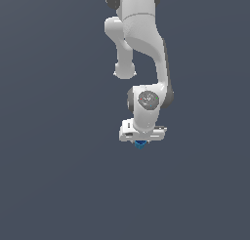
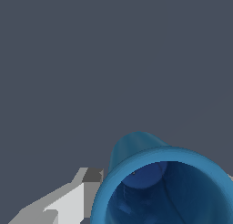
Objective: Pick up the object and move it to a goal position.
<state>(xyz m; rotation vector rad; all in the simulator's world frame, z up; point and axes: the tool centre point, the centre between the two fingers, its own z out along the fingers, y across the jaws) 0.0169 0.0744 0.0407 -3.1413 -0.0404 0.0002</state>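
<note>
The object, a small glossy blue cup (image 2: 159, 182), sits at the lower right of the wrist view with its flared rim and open mouth turned toward the camera. My gripper (image 2: 161, 177) stands around it: one grey-white finger (image 2: 77, 198) lies against the rim on one side, and a sliver of the other shows at the opposite rim. In the exterior view only a bit of the blue cup (image 1: 140, 145) peeks out beneath the white hand (image 1: 142, 130). The fingertips are hidden there.
A plain dark grey surface (image 1: 53, 175) spreads all around. The white arm (image 1: 141, 44) reaches down from the top of the exterior view. No other objects and no goal marker are in view.
</note>
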